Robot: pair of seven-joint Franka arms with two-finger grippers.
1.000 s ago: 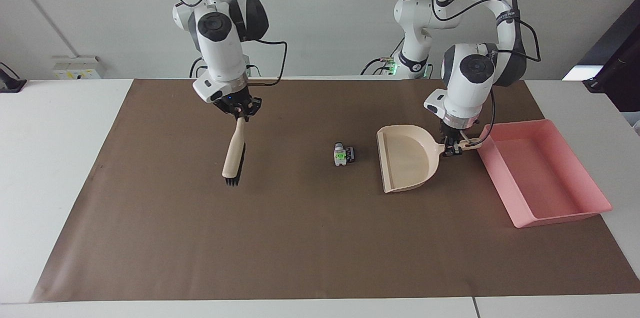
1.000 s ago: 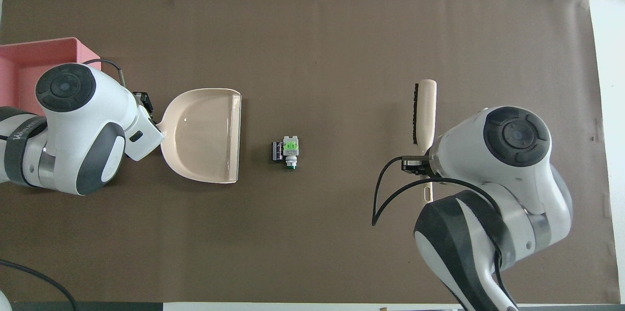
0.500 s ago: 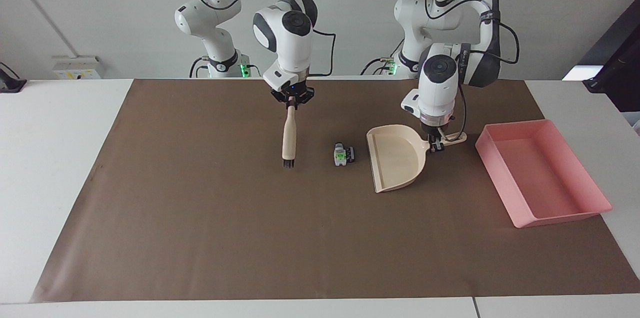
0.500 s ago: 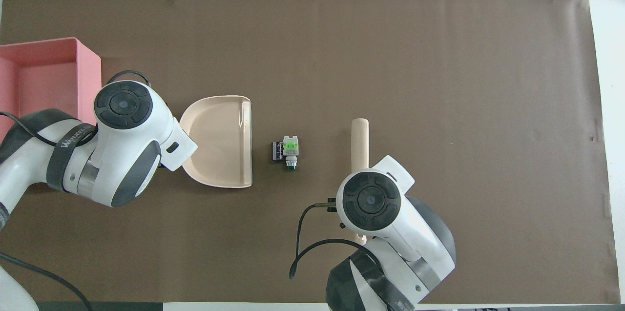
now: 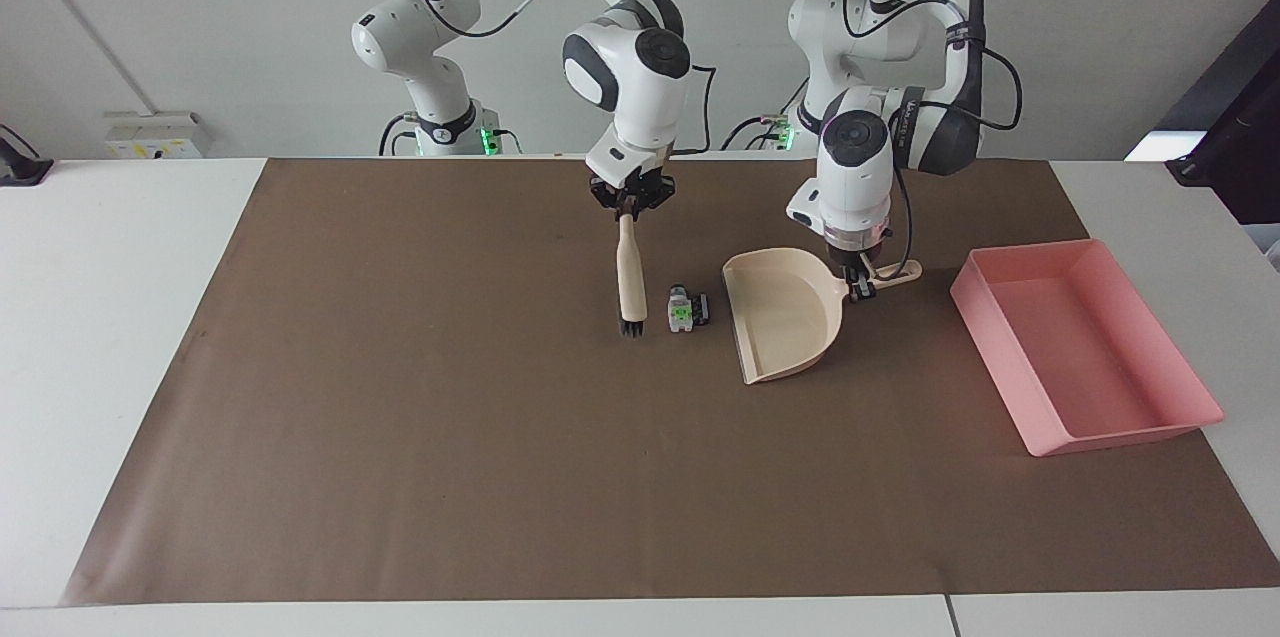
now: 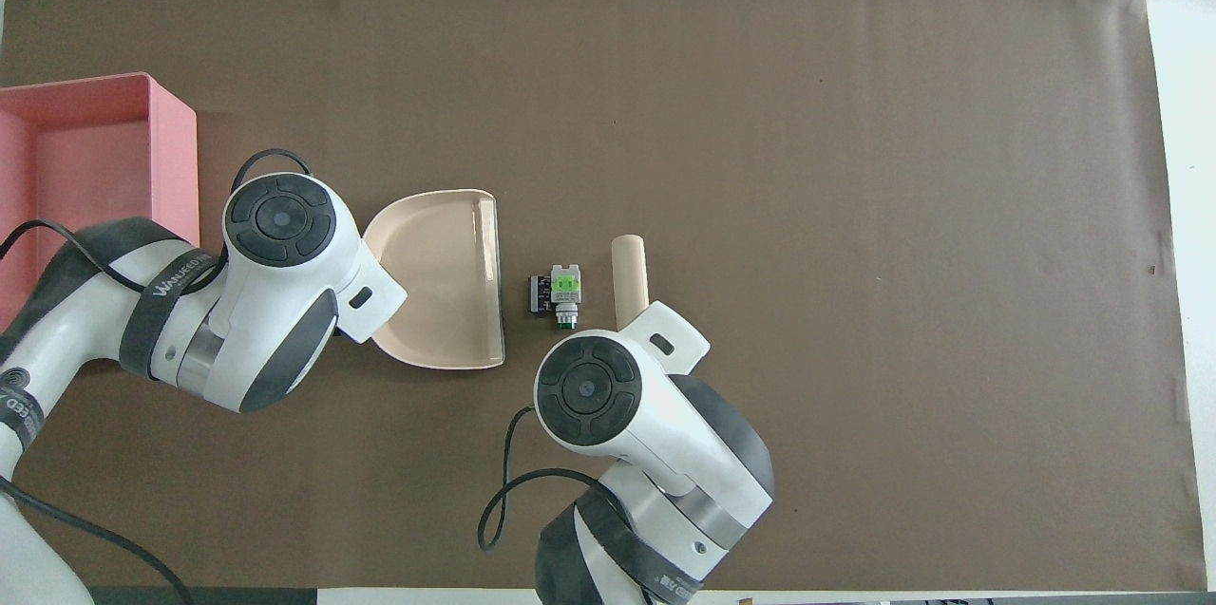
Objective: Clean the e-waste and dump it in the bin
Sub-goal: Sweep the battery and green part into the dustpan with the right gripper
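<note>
A: As both arms have closed in over the last second, what now flanks the e-waste point(image 5: 686, 308)?

B: The right claw point(image 5: 630, 208), clamped on the brush point(image 5: 630, 282), has brought its bristles just beside the 2 scraps. The left claw point(image 5: 858, 289), gripping the dustpan point(image 5: 785, 314) handle, slid its mouth near. Sweeping looks imminent; the pink bin point(image 5: 1085, 344) waits toward the left arm's end of the bench.

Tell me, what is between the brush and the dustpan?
Two tiny electronic scraps lie on the brown mat between the beige brush's bristles and the beige plastic dustpan, clear in both views.
</note>
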